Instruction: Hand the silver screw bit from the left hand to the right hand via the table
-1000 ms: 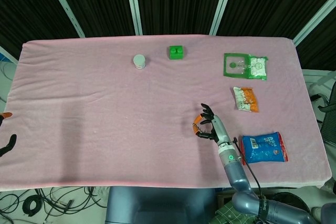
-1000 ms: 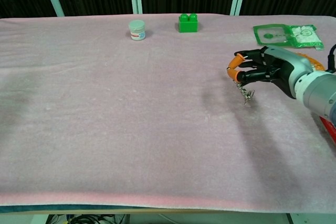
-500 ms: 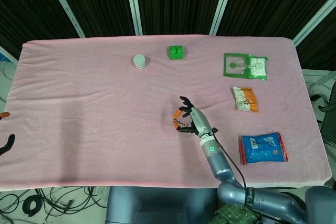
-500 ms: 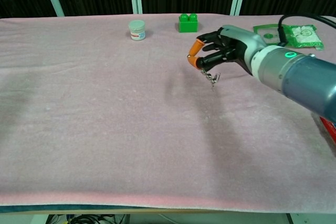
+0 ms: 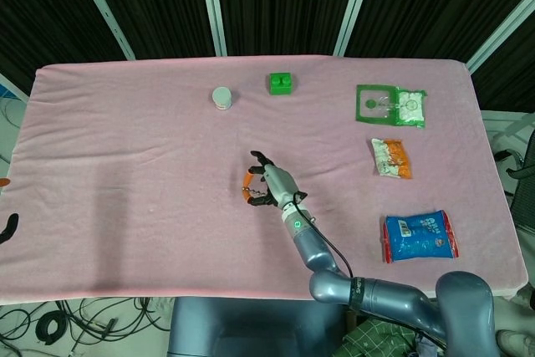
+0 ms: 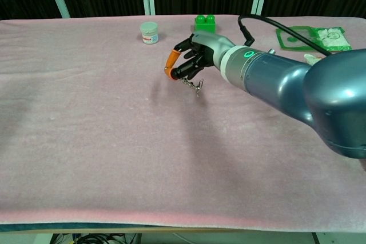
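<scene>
The pink table (image 5: 125, 140) fills the frame; the right hand (image 6: 197, 55) hangs mid-frame, fingers curled together over a small silvery piece just beneath them, seemingly the silver screw bit (image 6: 195, 86), its long axis too small to read. The left hand (image 5: 7, 228), far nearer the frame's left edge, is cut off; its fingers' state can't be told

I see even overhead light, sharp focus, and soft shadows on the table (image 5: 125, 148) near its left edge.

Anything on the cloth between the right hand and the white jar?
No: in the head view only bare pink cloth lies between the right hand and the white jar.
</scene>
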Robot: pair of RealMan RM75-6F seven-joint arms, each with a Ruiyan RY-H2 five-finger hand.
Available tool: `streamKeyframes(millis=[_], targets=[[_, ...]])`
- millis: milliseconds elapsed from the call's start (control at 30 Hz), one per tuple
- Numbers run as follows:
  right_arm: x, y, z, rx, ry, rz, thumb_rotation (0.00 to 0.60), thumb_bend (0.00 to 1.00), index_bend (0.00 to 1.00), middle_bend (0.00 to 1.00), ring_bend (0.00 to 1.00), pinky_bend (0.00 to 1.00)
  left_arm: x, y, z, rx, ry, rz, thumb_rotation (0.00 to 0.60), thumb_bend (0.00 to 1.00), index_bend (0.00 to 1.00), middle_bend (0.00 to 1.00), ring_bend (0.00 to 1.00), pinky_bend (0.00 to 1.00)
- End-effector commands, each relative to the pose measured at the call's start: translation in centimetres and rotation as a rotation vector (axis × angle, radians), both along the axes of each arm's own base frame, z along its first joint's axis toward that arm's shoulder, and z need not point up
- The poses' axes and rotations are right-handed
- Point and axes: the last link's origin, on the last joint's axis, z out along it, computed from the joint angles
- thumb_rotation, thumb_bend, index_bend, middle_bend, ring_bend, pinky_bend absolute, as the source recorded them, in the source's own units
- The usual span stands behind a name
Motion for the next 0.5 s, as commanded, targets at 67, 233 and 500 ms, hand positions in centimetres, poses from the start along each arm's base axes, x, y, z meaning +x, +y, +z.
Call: streamKeyframes(millis=[67,233,500], targets=[[-0.4,0.0,-1.1,0.019,0.056,0.023,0.600,0.37,0.66,0.04,0.09,0.30,0.0,0.0,0.1,0.001,-0.001,-0.001,0.600,0.34,0.29,0.03,0.00,0.00],[-0.8,0.0,-1.8,0.037,0.061,0.012,0.600,0.37,0.66,0.04,0.09,0.30,0.0,0.0,0.0,-0.004,0.001,0.000,0.600,0.34,0.29,0.03,0.00,0.00],[-1.7,-0.1,-2.2,0.050,0.088,0.010,0.600,0.35,0.66,0.04,0.08,0.29,0.0,0.1,-0.1,-0.008,0.004,0.003,0.600,0.34,0.29,0.03,0.00,0.00]])
